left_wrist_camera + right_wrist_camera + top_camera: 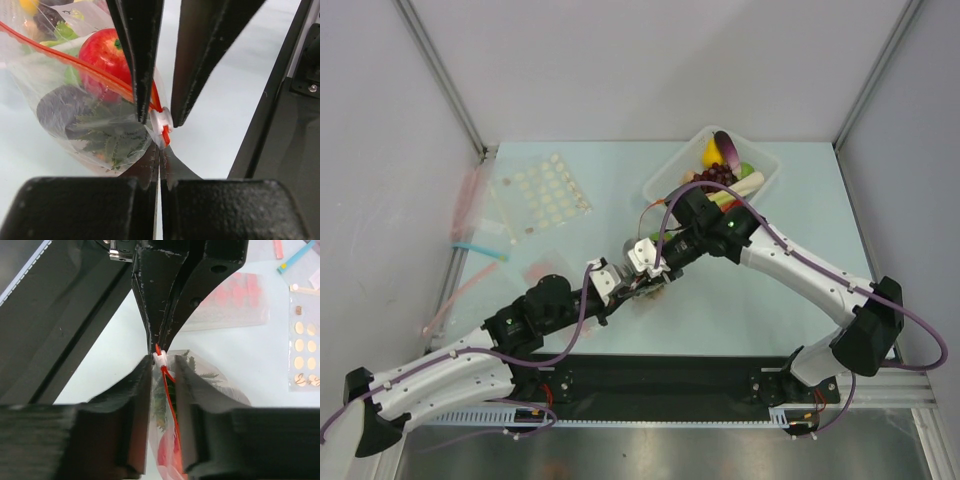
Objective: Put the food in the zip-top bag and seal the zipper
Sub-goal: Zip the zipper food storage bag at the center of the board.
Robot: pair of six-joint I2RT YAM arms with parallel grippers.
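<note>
The zip-top bag (646,290) lies at the table's centre between both grippers. In the left wrist view it holds the round red fruit (102,52), a green fruit (71,76) and the pineapple's green crown (112,137). The orange-red zipper (75,62) runs to a white slider (162,125) at the bag's end. My left gripper (160,150) is shut on the bag's corner just past the slider. My right gripper (162,367) is closed narrowly round the zipper (171,407), its tips against the slider (160,359). From above, the left gripper (620,284) and right gripper (655,262) meet tip to tip.
A clear tub (766,170) of toy food stands at the back right. A sheet of white dots (545,190) and loose strips (475,247) lie at the left. A packet of pink-red dots (235,300) lies beside the bag. The black base rail (650,375) runs along the near edge.
</note>
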